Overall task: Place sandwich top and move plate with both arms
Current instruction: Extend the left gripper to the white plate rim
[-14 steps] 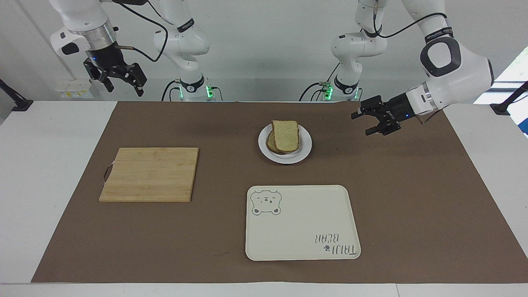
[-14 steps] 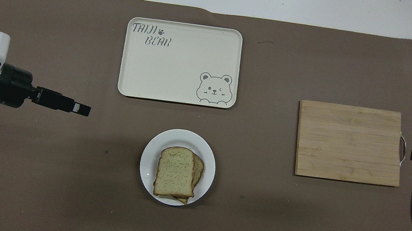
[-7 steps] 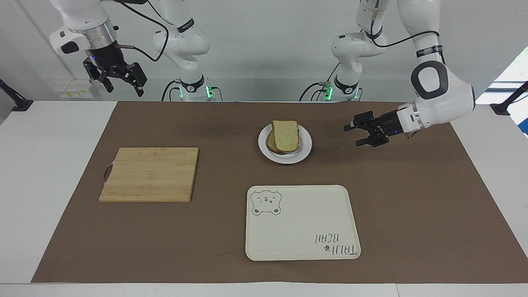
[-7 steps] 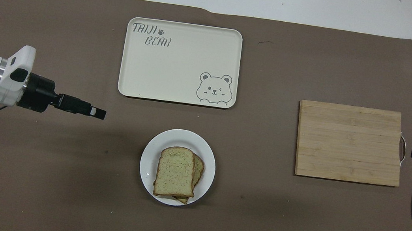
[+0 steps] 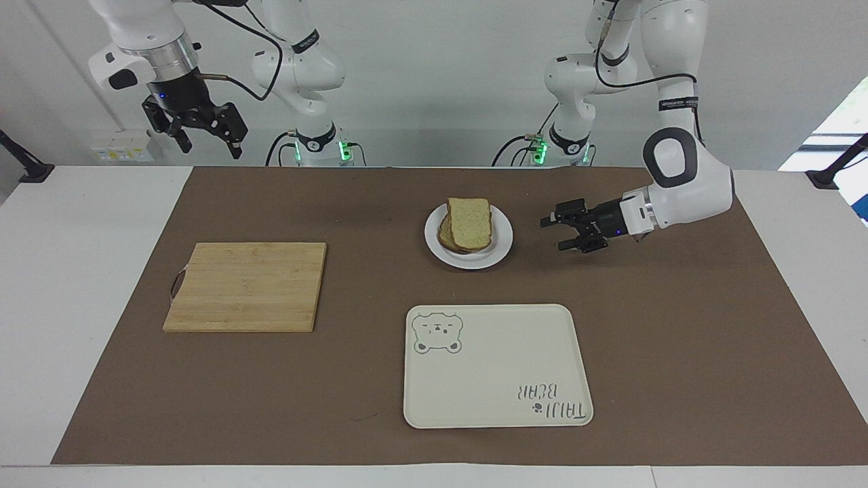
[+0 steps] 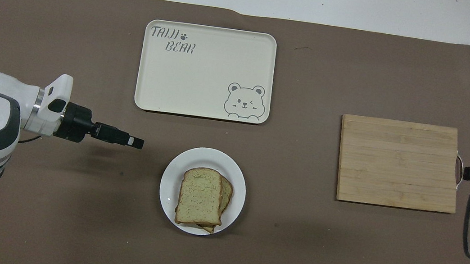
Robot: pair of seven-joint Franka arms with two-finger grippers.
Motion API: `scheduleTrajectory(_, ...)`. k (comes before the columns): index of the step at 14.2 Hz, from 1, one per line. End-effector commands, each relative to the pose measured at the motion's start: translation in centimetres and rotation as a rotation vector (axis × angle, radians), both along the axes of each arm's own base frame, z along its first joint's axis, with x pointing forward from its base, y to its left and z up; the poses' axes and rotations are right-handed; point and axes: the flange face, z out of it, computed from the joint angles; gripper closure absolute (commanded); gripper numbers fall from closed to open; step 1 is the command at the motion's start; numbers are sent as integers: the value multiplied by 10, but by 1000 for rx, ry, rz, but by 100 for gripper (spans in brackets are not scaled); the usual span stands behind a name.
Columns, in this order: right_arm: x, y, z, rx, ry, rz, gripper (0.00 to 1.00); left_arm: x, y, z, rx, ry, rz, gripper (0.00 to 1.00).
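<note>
The sandwich top (image 5: 469, 222) (image 6: 200, 195), a speckled slice with brown crust, lies on a stack whose lower slice peeks out at one side. The stack rests on the white plate (image 5: 500, 255) (image 6: 173, 167). My left gripper (image 5: 553, 234) (image 6: 137, 142) points sideways at the plate, low over the mat on the left arm's side. It is open, holds nothing, and a gap separates it from the rim. My right gripper (image 5: 209, 146) (image 6: 468, 172) hangs open and empty, high above the right arm's end of the table.
A wooden cutting board (image 5: 245, 286) (image 6: 399, 163) lies toward the right arm's end. A cream tray with a bear drawing (image 5: 495, 366) (image 6: 206, 71) sits farther from the robots than the plate. A brown mat (image 5: 678, 325) covers the table.
My left gripper has come down and travelled toward the plate, still open. My right gripper has drifted slightly toward the table's middle, staying raised.
</note>
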Motion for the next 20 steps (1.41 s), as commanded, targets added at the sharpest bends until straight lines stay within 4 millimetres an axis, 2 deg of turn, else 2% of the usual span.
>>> scheduleTrajectory(1,9,-5,-4,-6,7,18,0,-16,-8,-26,-29,-3,16,0)
scheduleTrajectory(2,13,-6,-7,-7,18,18,0,-21,-10,-43,-66,6,21,0)
scheduleTrajectory(4,13,-4,0,-1,1,18,0,-34,-12,-82,-127,22,26,0)
scheduleTrajectory(6,13,-5,1,1,-2,17,0,-44,-13,-100,-153,37,36,0)
scheduleTrajectory(11,11,-4,2,1,-2,20,0,-63,-30,-122,-201,76,48,0)
scheduleTrajectory(17,8,-5,1,39,8,13,0,-73,-44,-122,-248,112,0,0)
scheduleTrajectory(20,6,-2,1,40,8,17,0,-80,-44,-124,-252,122,-5,3)
